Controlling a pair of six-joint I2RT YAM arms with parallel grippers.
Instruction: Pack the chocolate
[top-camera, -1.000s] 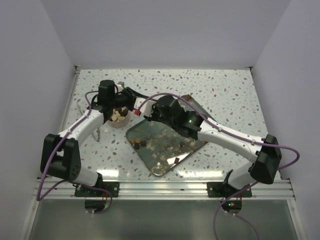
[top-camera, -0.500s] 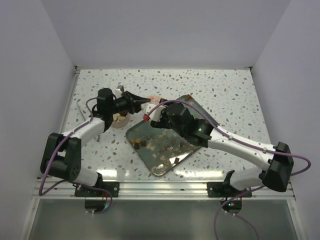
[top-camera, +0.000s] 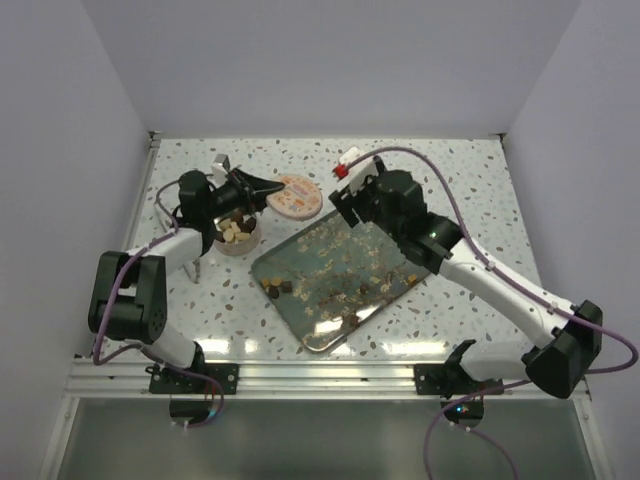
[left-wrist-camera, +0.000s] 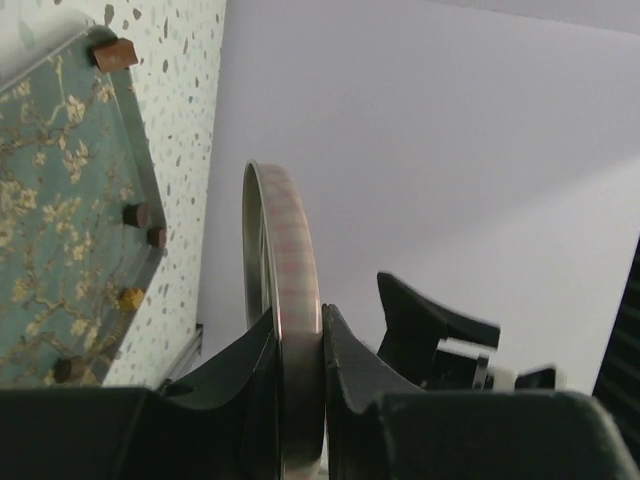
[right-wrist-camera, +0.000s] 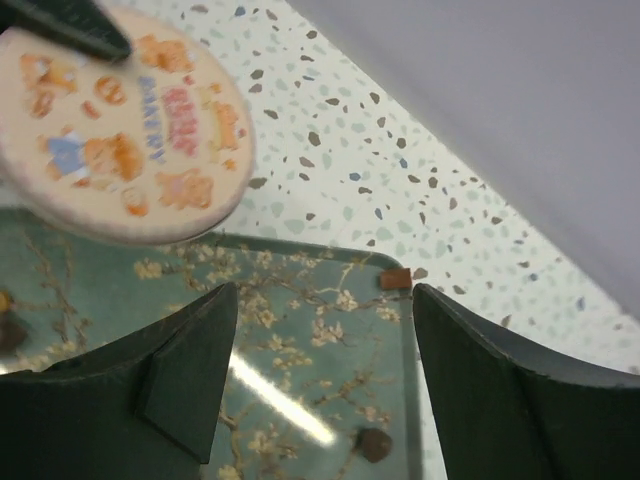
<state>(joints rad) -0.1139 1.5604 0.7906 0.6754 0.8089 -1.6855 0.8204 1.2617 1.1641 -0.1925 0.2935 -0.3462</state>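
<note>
The speckled worktop (top-camera: 450, 170) carries a floral tray (top-camera: 320, 255). The right hand (right-wrist-camera: 322, 300) hovers over its far corner, fingers spread and empty. The left hand (top-camera: 262, 192) pinches the bear-print lid (top-camera: 295, 196) by its rim. The small tub (top-camera: 238, 235) sits to the left of its fingertips. Loose chocolate (top-camera: 275, 288) lies base-ward of both hands.

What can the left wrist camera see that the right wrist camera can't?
Only the left wrist camera shows the round lid from its thin edge, pinched by the left gripper, with the plain wall behind it. Only the right wrist camera shows the lid's flat top with its cartoon pictures, and the right gripper open and empty. Both show the flowery tray with a brown square chocolate at its corner and other small pieces on it.
</note>
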